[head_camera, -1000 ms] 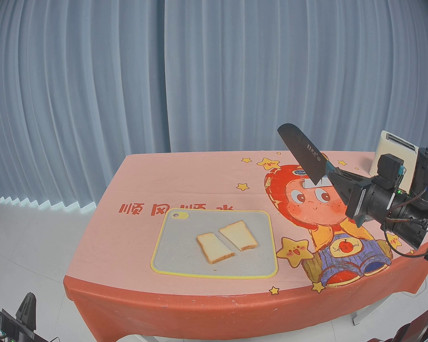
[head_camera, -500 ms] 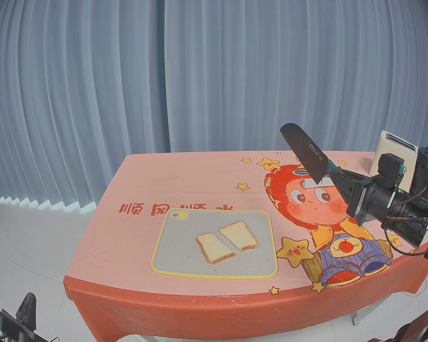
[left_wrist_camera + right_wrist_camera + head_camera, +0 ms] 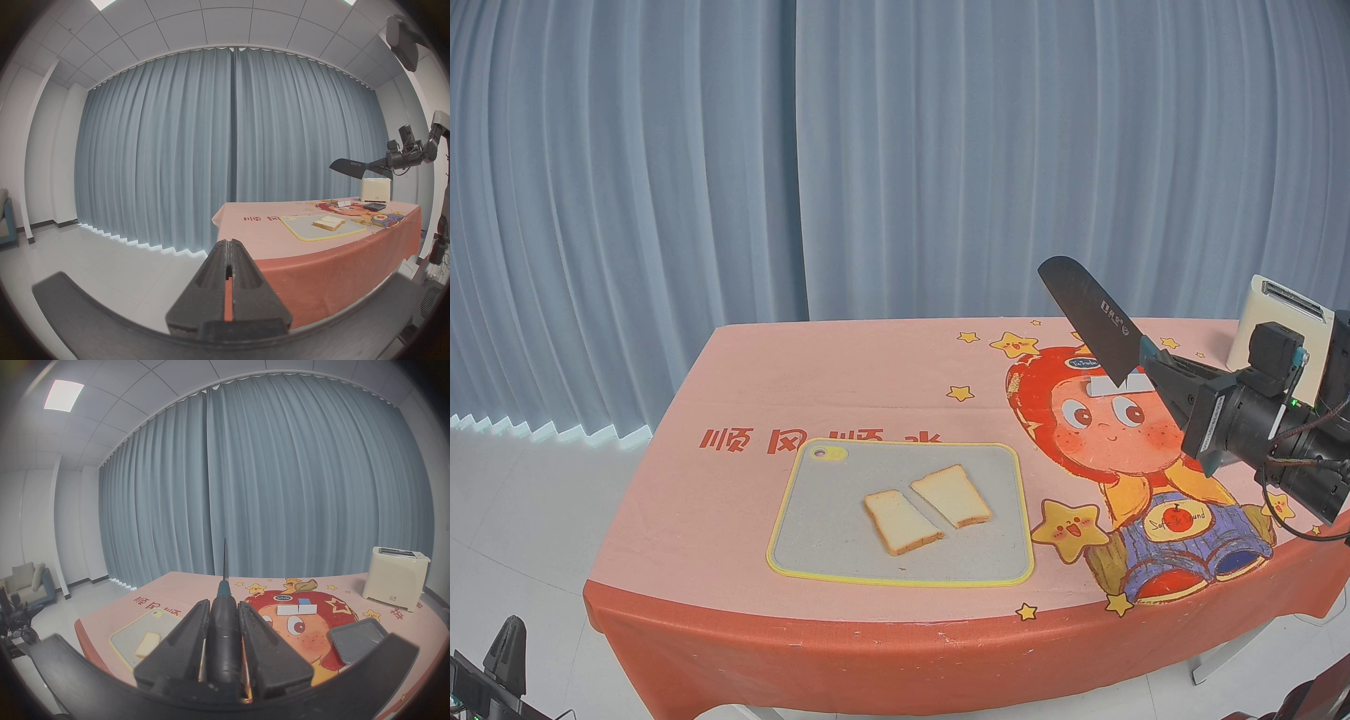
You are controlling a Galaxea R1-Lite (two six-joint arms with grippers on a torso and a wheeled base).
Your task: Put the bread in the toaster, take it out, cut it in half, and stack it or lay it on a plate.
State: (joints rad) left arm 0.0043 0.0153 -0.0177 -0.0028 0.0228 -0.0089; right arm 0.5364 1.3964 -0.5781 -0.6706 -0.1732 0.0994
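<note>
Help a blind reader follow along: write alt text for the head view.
The right hand holds a black knife raised above the table, away from two bread halves lying on a grey cutting board. A toaster stands far right.

Bright even light, ceiling panel glowing, fisheye-bent edges

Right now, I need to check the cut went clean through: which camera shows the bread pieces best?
The head view: from above, both bread pieces lie on the cutting board with a gap between them. The left wrist view shows them far off, side-on and overlapping. The right wrist view has them partly hidden behind the jaws.
</note>
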